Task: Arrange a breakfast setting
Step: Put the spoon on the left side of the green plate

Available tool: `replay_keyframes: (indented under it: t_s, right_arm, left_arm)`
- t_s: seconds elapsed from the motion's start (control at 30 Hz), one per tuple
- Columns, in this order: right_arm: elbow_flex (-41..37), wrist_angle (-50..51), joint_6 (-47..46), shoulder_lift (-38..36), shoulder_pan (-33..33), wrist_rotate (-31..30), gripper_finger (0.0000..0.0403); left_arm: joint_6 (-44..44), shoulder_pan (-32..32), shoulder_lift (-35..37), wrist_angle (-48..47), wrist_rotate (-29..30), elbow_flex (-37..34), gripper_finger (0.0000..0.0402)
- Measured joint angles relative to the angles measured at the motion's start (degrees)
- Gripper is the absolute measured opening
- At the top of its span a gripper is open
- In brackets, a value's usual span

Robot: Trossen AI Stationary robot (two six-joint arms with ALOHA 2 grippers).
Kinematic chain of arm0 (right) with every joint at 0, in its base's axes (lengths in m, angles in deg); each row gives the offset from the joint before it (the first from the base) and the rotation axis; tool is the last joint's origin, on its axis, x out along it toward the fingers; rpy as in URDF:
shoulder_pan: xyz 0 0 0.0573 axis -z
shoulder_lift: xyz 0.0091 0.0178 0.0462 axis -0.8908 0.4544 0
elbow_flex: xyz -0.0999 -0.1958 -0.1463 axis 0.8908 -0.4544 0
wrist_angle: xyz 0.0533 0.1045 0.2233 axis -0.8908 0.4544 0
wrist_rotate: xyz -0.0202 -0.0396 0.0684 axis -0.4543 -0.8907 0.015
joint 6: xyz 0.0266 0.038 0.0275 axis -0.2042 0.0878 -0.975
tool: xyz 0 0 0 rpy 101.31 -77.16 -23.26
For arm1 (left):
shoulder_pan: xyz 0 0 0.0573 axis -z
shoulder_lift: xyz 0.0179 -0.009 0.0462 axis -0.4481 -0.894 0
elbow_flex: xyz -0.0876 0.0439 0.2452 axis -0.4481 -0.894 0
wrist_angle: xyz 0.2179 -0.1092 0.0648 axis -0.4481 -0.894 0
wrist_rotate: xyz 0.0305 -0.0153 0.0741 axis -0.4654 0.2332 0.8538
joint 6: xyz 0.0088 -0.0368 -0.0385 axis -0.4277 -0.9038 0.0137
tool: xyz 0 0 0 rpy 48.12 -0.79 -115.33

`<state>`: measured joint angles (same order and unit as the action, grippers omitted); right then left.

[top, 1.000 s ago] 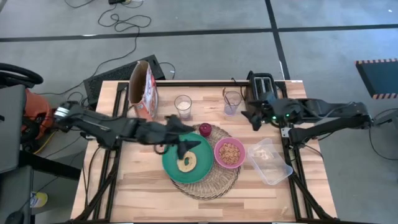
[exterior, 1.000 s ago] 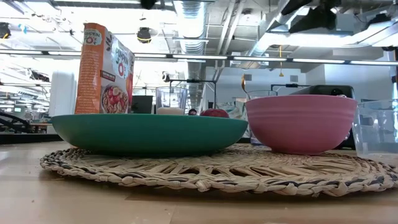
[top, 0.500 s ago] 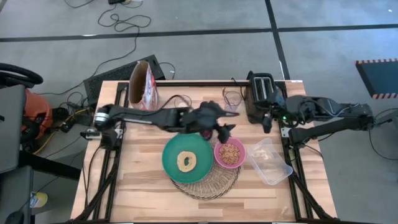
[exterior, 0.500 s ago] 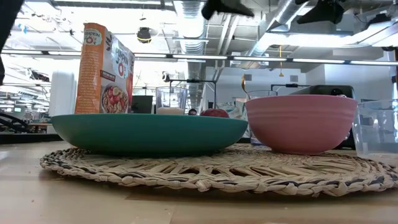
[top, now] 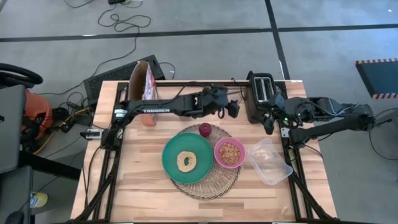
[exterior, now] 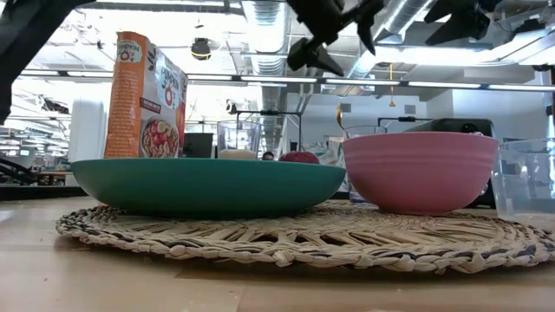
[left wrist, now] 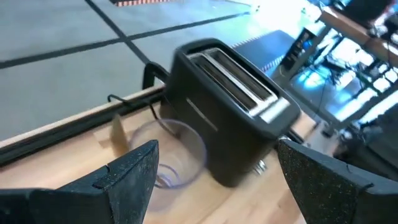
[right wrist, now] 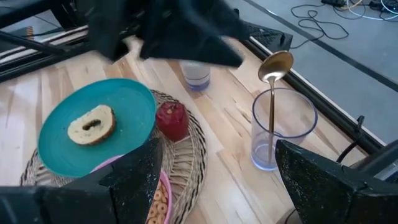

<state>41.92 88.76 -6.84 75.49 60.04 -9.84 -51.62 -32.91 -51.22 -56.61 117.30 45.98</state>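
Gold spoon (right wrist: 273,99) stands upright in a clear glass (right wrist: 281,127).

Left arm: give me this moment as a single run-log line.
left gripper: open, above glass with spoon beside toaster | right gripper: open, idle by toaster | bagel on teal plate

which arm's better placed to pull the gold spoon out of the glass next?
Left, probably. The left gripper hangs open right over the glass holding the gold spoon, beside the toaster. The right gripper waits by the near end of the toaster.
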Motion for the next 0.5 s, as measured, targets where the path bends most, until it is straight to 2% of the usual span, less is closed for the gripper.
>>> replay_keyframes:
  t_s: [0.5]
  right_arm:
    - [0.0,-0.09,0.06,0.03,0.0,-0.02,0.0337]
  left_arm:
    - [-7.19,-3.66,-2.82,-3.34,0.01,-0.19,0.0313]
